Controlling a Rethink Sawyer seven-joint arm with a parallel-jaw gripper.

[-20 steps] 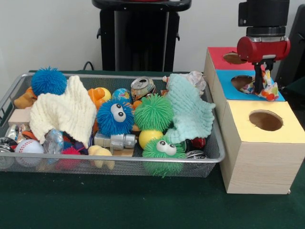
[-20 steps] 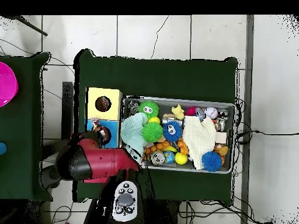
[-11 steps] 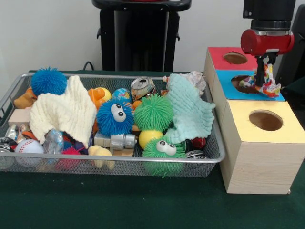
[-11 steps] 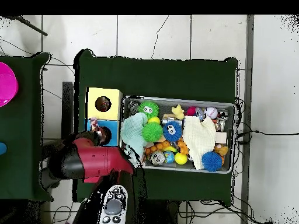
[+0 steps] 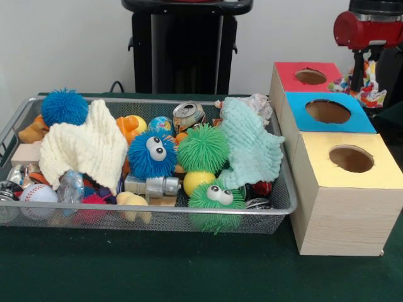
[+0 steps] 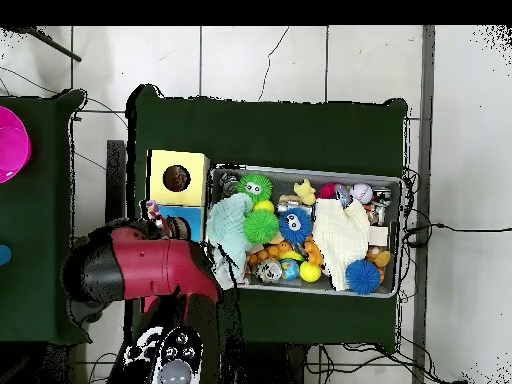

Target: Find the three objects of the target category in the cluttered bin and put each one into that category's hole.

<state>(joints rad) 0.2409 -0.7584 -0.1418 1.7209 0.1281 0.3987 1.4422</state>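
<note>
Your gripper (image 5: 360, 70) hangs at about 2 o'clock in the front view, high above the sorting box (image 5: 337, 189) and off its outer side. A multicoloured patterned cloth (image 5: 367, 83) dangles from it, so the fingers are closed down on the fabric; how narrow the gap is you cannot tell, since the cloth covers the tips. The cloth is clear of every hole and touches nothing below, which suggests a carry height chosen to keep the loose folds from snagging a rim.

The box shows three openings in a row: the red hole (image 5: 310, 77) at 12 o'clock of the box, the blue hole (image 5: 327, 111) in the middle, and the yellow hole (image 5: 351, 158) at 6 o'clock. Which one takes cloth is not marked.

In the wire bin (image 5: 88, 215), two more fabric pieces lie on top of the clutter: a cream knitted cloth (image 5: 85, 148) towards 9 o'clock and a mint knitted cloth (image 5: 252, 148) towards 3 o'clock, draped over fuzzy balls and cans. These are likely your remaining targets.
</note>
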